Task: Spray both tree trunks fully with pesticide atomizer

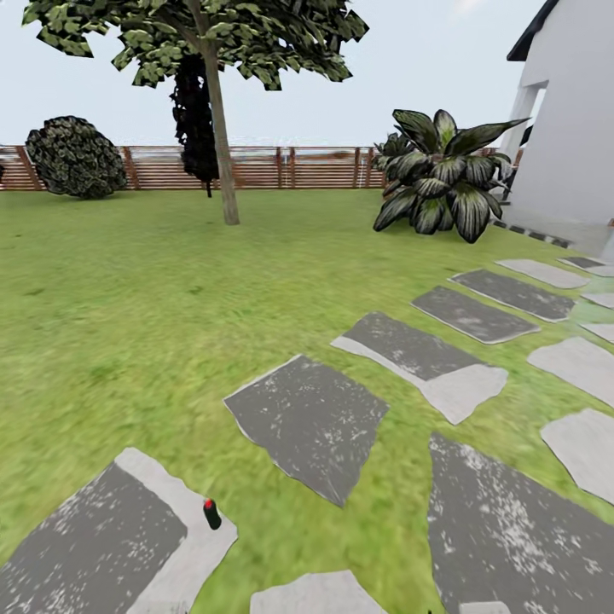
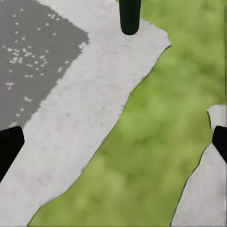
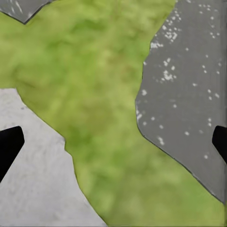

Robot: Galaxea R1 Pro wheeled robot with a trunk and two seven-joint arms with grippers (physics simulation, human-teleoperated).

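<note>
The pesticide atomizer (image 1: 211, 513) is a small dark green bottle with a red top, standing upright at the edge of a pale paving stone (image 1: 128, 537) at the lower left. Its dark green body (image 2: 129, 16) also shows in the left wrist view, ahead of my left gripper (image 2: 113, 142) and well clear of it. That gripper is open, with black fingertips (image 2: 8, 147) far apart over stone and grass. My right gripper (image 3: 113, 142) is open too, hanging over grass between two stones. One tree stands far back on the lawn, its pale trunk (image 1: 223, 153) bare and straight. The second tree is out of view.
Grey paving stones (image 1: 311, 422) run diagonally toward the white house (image 1: 567, 128) at right. A big broad-leaved plant (image 1: 443, 175) stands beside them. A brown slat fence (image 1: 290, 166) closes the back, with a round bush (image 1: 75, 158) and a near-black conifer (image 1: 194, 119) before it.
</note>
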